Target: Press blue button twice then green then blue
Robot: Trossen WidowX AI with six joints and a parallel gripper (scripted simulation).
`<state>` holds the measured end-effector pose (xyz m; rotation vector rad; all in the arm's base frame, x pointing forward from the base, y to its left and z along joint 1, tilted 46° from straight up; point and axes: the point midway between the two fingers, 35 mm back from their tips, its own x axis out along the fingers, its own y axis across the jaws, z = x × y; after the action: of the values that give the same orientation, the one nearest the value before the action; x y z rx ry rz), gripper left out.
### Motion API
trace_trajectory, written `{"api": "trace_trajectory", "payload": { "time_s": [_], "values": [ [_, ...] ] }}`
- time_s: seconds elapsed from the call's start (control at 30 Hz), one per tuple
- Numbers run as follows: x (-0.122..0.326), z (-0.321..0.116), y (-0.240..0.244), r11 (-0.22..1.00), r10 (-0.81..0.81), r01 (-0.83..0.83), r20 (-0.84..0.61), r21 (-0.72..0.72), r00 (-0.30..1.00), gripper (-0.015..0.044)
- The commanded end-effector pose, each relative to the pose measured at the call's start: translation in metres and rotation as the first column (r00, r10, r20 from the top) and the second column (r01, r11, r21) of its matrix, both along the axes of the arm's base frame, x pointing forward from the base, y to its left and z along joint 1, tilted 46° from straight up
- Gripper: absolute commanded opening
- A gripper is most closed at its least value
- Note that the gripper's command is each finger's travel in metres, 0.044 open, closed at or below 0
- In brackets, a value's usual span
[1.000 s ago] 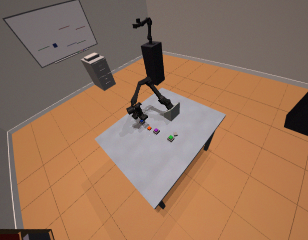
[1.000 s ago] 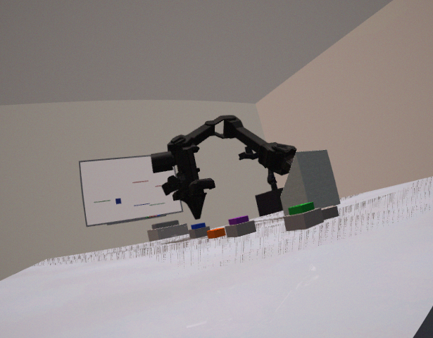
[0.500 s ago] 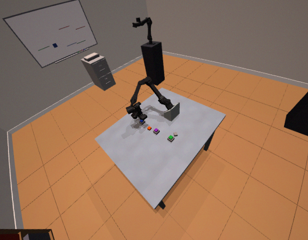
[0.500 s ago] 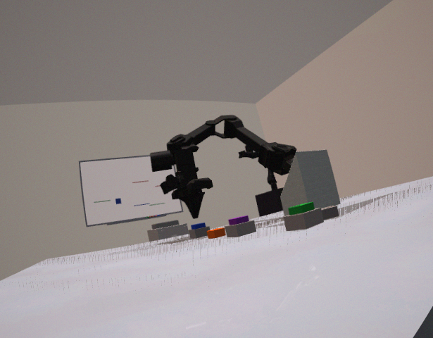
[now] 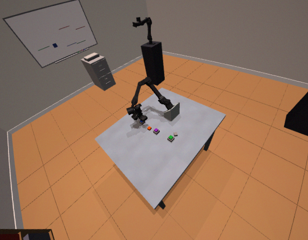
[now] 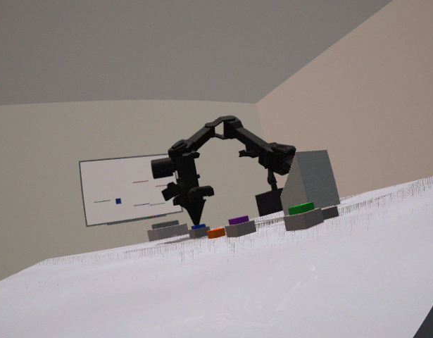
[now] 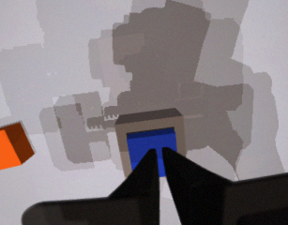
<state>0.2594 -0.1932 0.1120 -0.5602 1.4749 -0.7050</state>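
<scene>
Exterior view, items in order from frame left. Gripper: black, pointing straight down at left of centre, fingers pressed together with nothing between them, the tips meeting the top of the blue button. Blue button: blue cap on a grey housing, leftmost of the row on the grey surface; in the wrist view it sits at lower centre of the frame, its near edge covered by the fingertips. Orange block: just right of the blue button, apart from it; in the wrist view it is cut by the left edge. Purple button: next to the right, on its own grey housing. Green button: further right, larger in frame, on a grey housing, well apart from the gripper. Small grey block: just beside the green button's housing, at right. Top view: the same row runs from centre left toward lower right, blue button under the gripper, green button at the far end.
</scene>
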Motion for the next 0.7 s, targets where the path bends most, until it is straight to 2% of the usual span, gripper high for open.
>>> {"api": "trace_trajectory", "payload": {
  "time_s": [0.0,0.57,0.67],
  "values": [
    [-0.002,-0.007,-0.001,1.0,0.001,-0.001,-0.016,0.009,1.0,0.002],
    [-0.002,-0.007,-0.001,1.0,0.001,-0.001,-0.016,0.009,1.0,0.002],
    [0.0,0.011,0.015,1.0,0.0,0.0,-0.011,0.008,1.0,0.002]
  ]
}}
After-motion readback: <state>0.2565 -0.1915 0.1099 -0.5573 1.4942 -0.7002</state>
